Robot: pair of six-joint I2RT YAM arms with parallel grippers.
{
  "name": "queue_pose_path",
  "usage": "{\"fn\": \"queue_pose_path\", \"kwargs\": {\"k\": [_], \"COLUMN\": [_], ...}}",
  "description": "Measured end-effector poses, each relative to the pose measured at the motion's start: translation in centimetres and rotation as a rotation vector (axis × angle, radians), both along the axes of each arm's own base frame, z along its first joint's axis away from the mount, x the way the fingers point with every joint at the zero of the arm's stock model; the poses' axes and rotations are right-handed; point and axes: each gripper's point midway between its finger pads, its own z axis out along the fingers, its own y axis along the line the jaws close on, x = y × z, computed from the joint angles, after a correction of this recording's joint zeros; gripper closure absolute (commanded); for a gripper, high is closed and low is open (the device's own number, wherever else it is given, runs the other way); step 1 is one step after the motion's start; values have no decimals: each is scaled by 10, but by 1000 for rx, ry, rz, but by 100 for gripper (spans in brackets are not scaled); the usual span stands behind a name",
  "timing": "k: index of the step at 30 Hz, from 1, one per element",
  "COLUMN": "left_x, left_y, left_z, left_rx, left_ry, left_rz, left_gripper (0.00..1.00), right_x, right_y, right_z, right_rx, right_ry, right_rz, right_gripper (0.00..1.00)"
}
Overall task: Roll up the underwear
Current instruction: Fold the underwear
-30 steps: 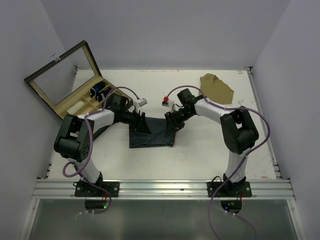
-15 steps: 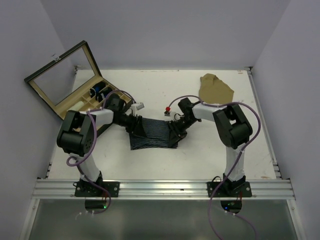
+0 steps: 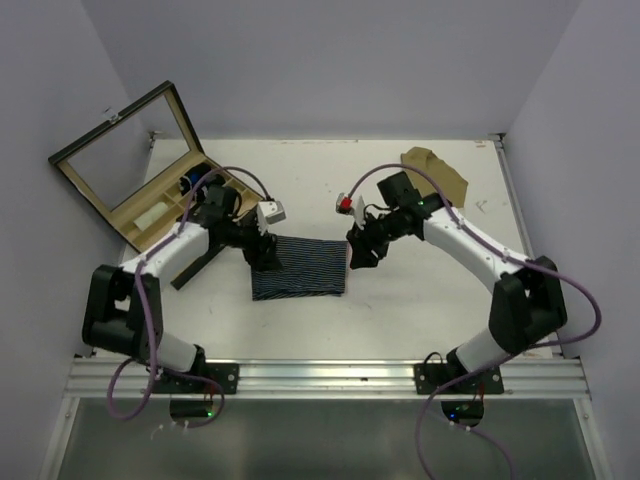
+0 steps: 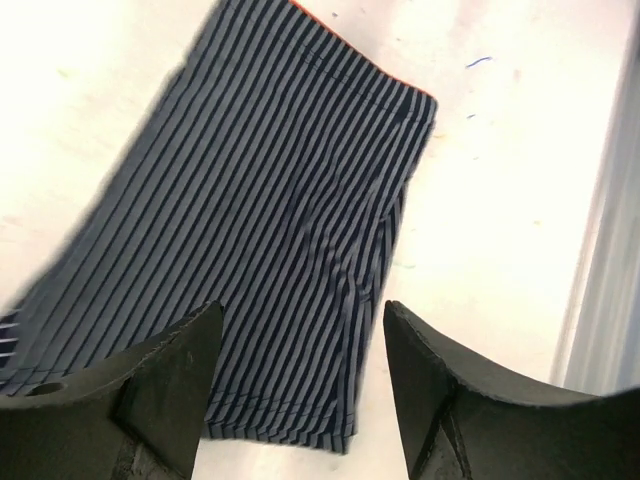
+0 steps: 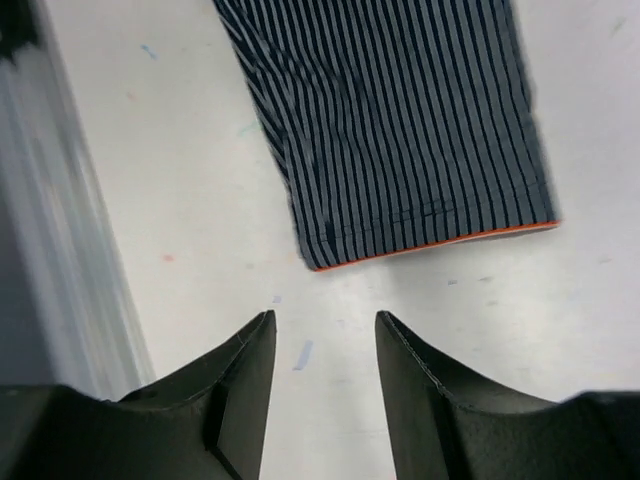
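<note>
Underwear (image 3: 298,279), striped, flat on table (image 3: 400,310), between both arms. Left gripper (image 4: 300,325) over its left part, fingers spread, holding nothing. Right gripper (image 5: 323,325) over bare table just beside orange-trimmed edge, fingers spread, empty

White links (image 3: 465,240), black joints (image 3: 110,308), looping purple cables (image 3: 235,171) — dark wedge-shaped fingers (image 4: 160,390)

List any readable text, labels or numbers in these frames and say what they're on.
None legible.
The striped underwear shows no print or label in either wrist view.
A small white tag on the box lid is too small to read.
The brown cloth shows no visible marking.
</note>
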Motion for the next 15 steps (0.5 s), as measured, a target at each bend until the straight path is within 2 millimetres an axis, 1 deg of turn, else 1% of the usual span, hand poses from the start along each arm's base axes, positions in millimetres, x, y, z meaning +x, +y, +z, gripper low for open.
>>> {"fn": "queue_pose_path", "kwargs": {"k": [1, 3, 4, 5, 6, 7, 9, 11, 13, 15], "left_x": [2, 3, -2, -6, -10, -17, -32, -42, -48, -50], "left_y": [2, 5, 11, 12, 16, 22, 36, 48, 57, 63], "left_z": [8, 19, 20, 19, 15, 7, -15, -34, -50, -60], "left_rx": [21, 67, 103, 119, 147, 180, 248, 302, 351, 386], "left_ry": [-77, -240, -332, -370, -444, -499, -570, -616, -671, -716], "left_rz": [-18, -61, -93, -115, -142, -171, -218, -254, -285, -308], "left_gripper": [31, 32, 33, 34, 34, 34, 35, 36, 36, 36], "right_x": [2, -3, -7, -13, -19, -23, -33, -39, -38, -33], "right_y": [-3, -6, -5, -4, 0, 3, 6, 9, 14, 20], "right_z": [5, 9, 6, 0, -10, -21, -46, -65, -76, -82], "right_rx": [-5, -29, -42, -59, -81, -105, -152, -182, -197, -196], "right_ry": [-92, -240, -293, -335, -371, -400, -440, -480, -516, -552], "right_rz": [38, 119, 164, 208, 259, 304, 382, 434, 463, 471], "right_gripper": [51, 53, 53, 53, 53, 52, 51, 51, 50, 49]}}
